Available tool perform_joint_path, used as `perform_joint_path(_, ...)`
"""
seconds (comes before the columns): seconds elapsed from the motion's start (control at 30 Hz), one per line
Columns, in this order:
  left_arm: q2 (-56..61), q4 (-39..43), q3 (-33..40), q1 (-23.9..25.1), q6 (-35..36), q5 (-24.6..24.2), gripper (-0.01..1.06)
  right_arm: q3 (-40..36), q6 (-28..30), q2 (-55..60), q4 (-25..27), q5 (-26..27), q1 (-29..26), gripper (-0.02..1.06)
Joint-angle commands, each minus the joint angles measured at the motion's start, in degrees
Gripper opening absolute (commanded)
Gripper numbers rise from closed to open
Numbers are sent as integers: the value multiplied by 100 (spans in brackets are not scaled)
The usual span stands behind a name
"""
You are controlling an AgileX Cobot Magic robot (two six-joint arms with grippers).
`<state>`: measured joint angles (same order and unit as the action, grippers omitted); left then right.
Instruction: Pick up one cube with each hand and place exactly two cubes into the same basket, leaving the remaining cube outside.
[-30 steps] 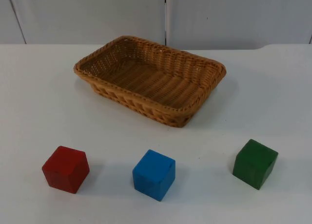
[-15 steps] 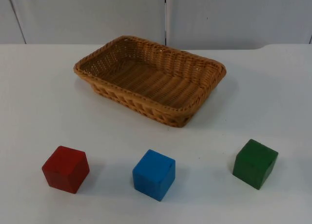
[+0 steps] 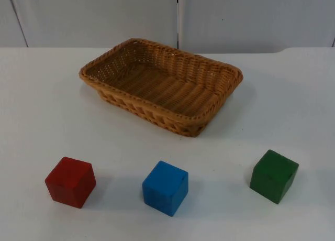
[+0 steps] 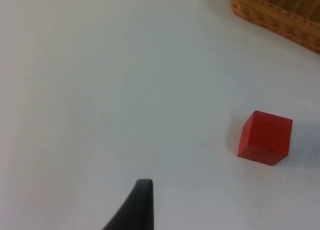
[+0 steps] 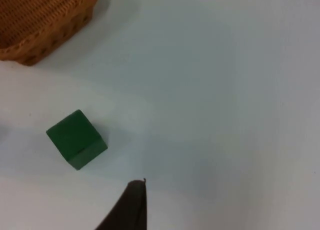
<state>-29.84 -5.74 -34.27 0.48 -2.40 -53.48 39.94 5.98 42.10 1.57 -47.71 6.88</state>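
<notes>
An empty wicker basket lies at the back centre of the table. Three cubes stand in a row near the front edge: red at the left, blue in the middle, green at the right. My left gripper hangs over bare table, well apart from the red cube, with the basket's corner beyond. My right gripper is also above bare table, a short way from the green cube, and the basket's wall lies farther off.
The white table ends at a grey partition wall behind the basket. Open table surface lies on both sides of the basket and between it and the cubes.
</notes>
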Motion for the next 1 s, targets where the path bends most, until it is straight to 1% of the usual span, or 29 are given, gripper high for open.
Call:
perform_joint_path(0.0, -143, -169, -45, 23, -112, 92, 105, 37, 102, 123, 28, 98, -41, 105)
perform_joint_path(0.23, -672, -695, -84, 23, -547, 360, 105, 62, 136, 590, 153, 98, -41, 105)
perform_joint_path(0.4, -1193, -1032, -363, 23, -903, 386, 105, 352, 497, 929, 563, 71, -41, 105)
perform_joint_path(0.57, -1569, -1072, -585, 23, -979, 425, 105, 683, 705, 1133, 788, 99, -31, 105)
perform_joint_path(0.77, -2011, -1158, -691, 23, -1231, 474, 105, 1026, 822, 1435, 833, 104, -31, 105)
perform_joint_path(0.9, -2239, -1158, -742, 23, -1253, 487, 105, 1126, 987, 1593, 1028, 117, -31, 105)
perform_joint_path(0.97, -2390, -1189, -779, 23, -1345, 497, 105, 1166, 1168, 1742, 1271, 148, -31, 105)
